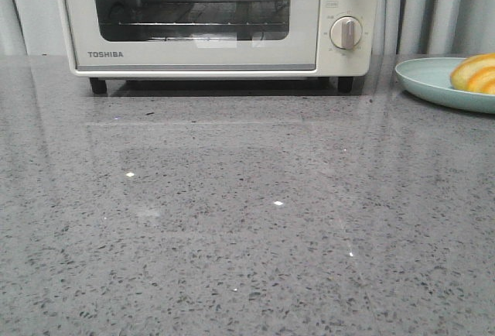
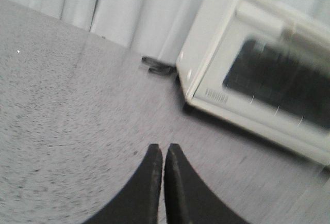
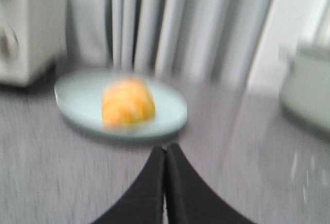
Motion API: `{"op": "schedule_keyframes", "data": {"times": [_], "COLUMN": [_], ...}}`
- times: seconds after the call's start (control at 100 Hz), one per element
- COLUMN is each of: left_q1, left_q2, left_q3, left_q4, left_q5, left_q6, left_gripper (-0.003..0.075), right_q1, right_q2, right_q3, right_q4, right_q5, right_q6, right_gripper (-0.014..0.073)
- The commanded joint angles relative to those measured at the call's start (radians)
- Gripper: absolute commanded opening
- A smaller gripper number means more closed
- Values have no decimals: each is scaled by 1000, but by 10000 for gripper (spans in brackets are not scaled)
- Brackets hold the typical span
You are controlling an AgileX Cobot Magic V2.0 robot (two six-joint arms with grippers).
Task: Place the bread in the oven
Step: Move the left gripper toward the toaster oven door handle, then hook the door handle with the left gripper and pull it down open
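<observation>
Oven point(image 1: 216, 18) sits at the far edge of the worktop point(image 1: 232, 220), door shut, wire rack visible behind the dark glass, two knobs at its right. Bread point(image 1: 476, 73) lies on a pale blue plate point(image 1: 433, 80) near the far edge of the worktop, just right of the oven, partly cut off in the front view. Neither arm shows in the front view. Left end effector point(image 2: 163, 154) has fingers pressed together, holding nothing, hanging over bare worktop with the oven ahead of it; right end effector point(image 3: 165, 157) likewise closed and empty, pointed at the bread point(image 3: 128, 102) on the plate point(image 3: 170, 113), apart from it. Both wrist views are motion-blurred, so fine contact can't be judged. Risks, judged from this: door is shut, so if the bread gets picked before the door is opened, it has nowhere to go. Right fingers need to spread before reaching the roll, otherwise they shove it across the smooth plate or off its rim. The crust looks glossy and rounded, so a pinch off-centre could squirt it out; too hard a squeeze may crush it. The plate sits close to the oven and could slide if nudged. The door swings toward the near edge, so an arm parked in front could block it.
</observation>
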Motion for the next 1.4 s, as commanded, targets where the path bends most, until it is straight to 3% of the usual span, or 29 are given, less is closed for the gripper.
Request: {"op": "schedule_keyframes", "data": {"times": [0.0,0.05,0.12,0.28,0.46,0.75,1.13,1.39], "left_q1": [-1,-1,-1,-3,-20,-56,-298,-350], "left_q2": [10,10,10,10,106,519,981,1255], "left_q3": [21,21,21,2,-169,-550,-967,-1226], "left_q4": [-219,-287,-360,-422,-248,-240,-233,-233], "left_q5": [-108,-108,-108,-85,189,207,187,210], "left_q6": [-8,-8,-8,-5,161,545,637,655], "left_gripper": [-21,-21,-21,-22,-22,-22,-21,-22], "right_q1": [-3,-3,-3,-3,5,98,230,230], "right_q2": [-22,-22,-22,-17,49,347,500,500], "right_q3": [25,25,23,-35,-200,-449,-502,-502], "right_q4": [-26,-1,62,322,310,296,288,262], "right_q5": [-275,-333,-334,-66,135,380,366,366], "right_q6": [-6,25,177,241,235,219,219,219], "right_gripper": [-61,-61,-61,-61,-55,-56,-56,-56]}}
